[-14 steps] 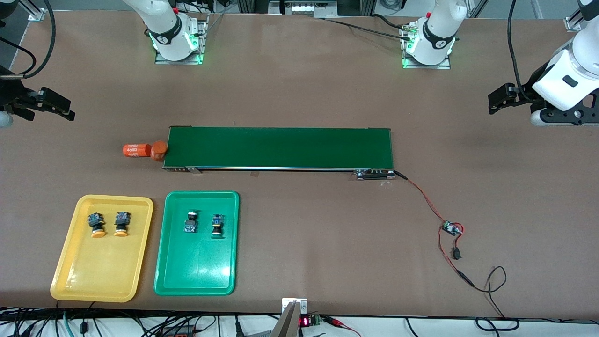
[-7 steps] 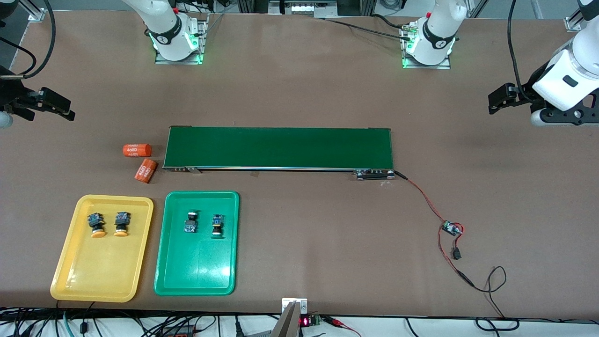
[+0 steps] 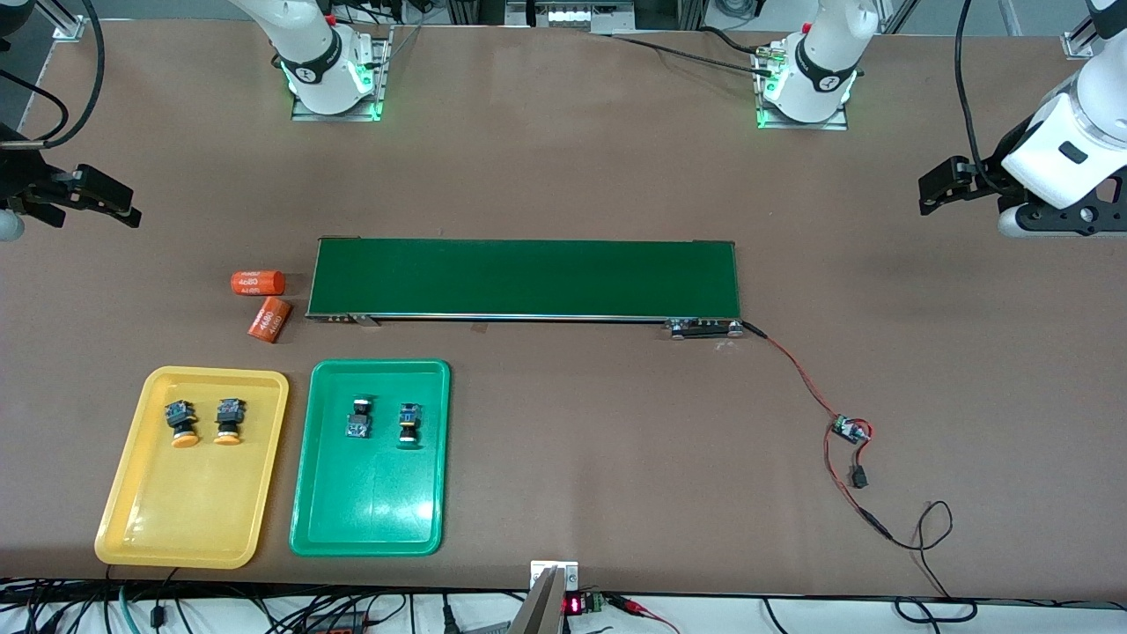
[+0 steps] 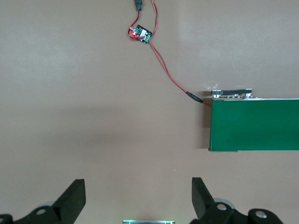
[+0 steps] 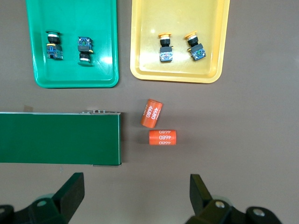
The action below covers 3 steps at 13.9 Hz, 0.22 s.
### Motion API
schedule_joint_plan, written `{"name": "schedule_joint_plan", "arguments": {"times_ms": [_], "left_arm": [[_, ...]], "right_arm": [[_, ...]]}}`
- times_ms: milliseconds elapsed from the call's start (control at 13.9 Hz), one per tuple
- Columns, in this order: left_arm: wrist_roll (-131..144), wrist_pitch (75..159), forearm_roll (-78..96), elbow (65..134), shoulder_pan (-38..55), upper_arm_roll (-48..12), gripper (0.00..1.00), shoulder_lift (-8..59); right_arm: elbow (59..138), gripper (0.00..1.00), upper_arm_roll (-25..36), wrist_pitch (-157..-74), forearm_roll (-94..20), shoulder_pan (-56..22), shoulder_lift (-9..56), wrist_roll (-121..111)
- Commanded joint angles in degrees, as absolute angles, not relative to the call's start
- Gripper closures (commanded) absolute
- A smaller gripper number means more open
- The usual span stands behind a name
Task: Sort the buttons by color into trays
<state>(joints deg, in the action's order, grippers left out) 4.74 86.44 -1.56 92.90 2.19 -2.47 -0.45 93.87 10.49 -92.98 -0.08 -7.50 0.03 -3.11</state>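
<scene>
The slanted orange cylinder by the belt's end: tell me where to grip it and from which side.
Grip the slanted orange cylinder across its round middle, coming straight down from above. It lies on its side on the table, so turn the fingers square to its slanted axis.

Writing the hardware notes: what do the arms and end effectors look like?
Both arms have glossy white shells with black joint bands, on metal base plates lit green. The left arm carries a black cable along its links. Left end effector and right end effector are matte black, each with two wedge-shaped fingers and silver screws.
</scene>
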Motion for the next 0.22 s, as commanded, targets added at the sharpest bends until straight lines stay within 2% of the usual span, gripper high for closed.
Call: {"name": "schedule_joint_plan", "arguments": {"times_ms": [0,144], "left_arm": [[3.9,85.0,-1.3,91.2,2.2,-2.4,0.00,0.1],[3.9,85.0,-1.3,91.3,2.2,-2.4,0.00,0.1]], "right_arm": [[95.3,0.00,10.4,-92.8,0.7,-7.6,-1.8,-2.4],[95.3,0.00,10.4,-92.9,0.7,-7.6,-1.8,-2.3]]}}
